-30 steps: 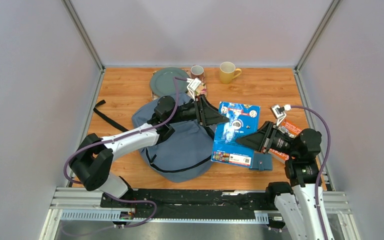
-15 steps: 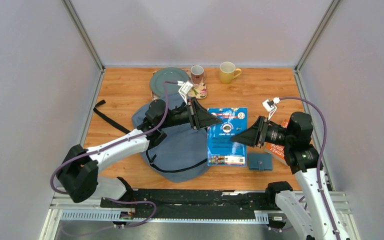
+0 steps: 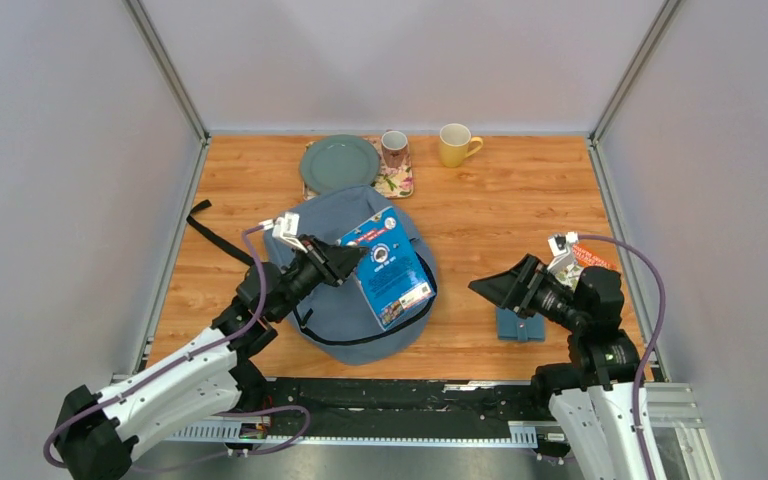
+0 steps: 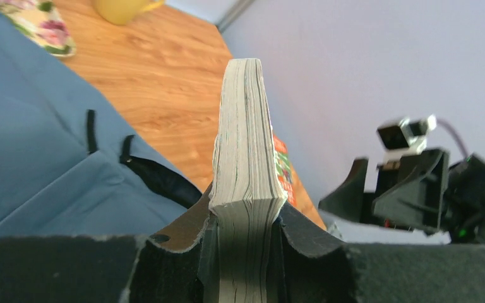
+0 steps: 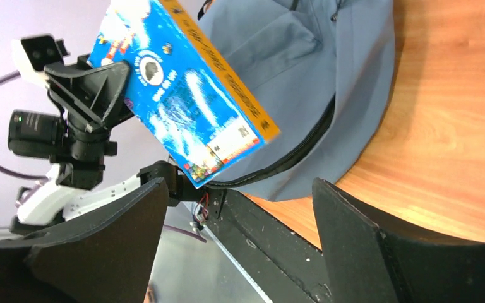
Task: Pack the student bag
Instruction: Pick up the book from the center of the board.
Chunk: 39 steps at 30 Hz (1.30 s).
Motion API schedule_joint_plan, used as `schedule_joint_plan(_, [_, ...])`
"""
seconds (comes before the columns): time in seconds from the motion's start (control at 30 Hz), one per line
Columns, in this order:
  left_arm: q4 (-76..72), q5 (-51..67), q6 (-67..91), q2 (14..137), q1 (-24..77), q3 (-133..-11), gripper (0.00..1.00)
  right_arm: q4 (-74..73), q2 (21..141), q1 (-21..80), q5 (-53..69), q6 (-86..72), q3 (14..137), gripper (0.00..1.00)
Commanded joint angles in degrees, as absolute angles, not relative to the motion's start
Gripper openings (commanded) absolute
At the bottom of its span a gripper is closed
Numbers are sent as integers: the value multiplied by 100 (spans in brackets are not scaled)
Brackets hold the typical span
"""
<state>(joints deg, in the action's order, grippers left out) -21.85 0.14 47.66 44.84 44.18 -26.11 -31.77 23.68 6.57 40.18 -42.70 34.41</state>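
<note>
Book (image 3: 390, 270) over bag (image 3: 345, 325) edge (left gripper (image 3: 357, 259))

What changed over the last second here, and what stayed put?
The book passed from the right end effector to the left end effector, which closed on its edge and carried it left, over the bag. The right one let go and opened. The bag, plate, yellow mug and wallet stayed roughly where they were.

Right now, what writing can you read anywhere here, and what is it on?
On the blue book: white cover words, too blurred to read.
On its barcode label: digits too small.
On the orange book: white lettering, too blurred.
On the blue book's orange spine: dark lettering, too blurred.
</note>
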Motion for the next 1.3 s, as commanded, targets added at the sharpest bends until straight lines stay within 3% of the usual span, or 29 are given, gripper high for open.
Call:
schedule_joint_plan(0.0, [-3189,-1037,5510,3973,4412,-2268,0,-2532,1830,773,3956,-5492,2744,88])
schedule_joint_plan(0.23, [-4156,-686,6371,4262,4403,-2057,0,-2119,1670,1265,3464,-6020,2461,88])
schedule_joint_plan(0.47, [-5087,-422,6784,4614,4421,-1908,0,-1592,2091,2703,2348,-6293,2400,88])
schedule_joint_plan(0.77, [-5483,-554,6978,4728,4561,-1705,0,-63,3119,4533,687,-6627,2382,89])
schedule_joint_plan(0.97, [-5800,-589,7066,4860,4667,-1608,0,878,3963,5062,150,-6662,2487,86])
schedule_joint_plan(1.0, [-5818,-589,7075,4843,4667,-1600,0,966,4051,5097,106,-6671,2487,84])
schedule_joint_plan(1.03, [-5818,-589,7075,4834,4667,-1582,0,1097,4069,5115,36,-6671,2479,69])
schedule_joint_plan(1.1, [-5818,-624,7049,4782,4676,-1538,0,1151,4017,5185,9,-6645,2479,58])
schedule_joint_plan(1.27, [-5433,-791,6909,4571,4667,-1441,0,695,3412,5203,-615,-6671,2321,15])
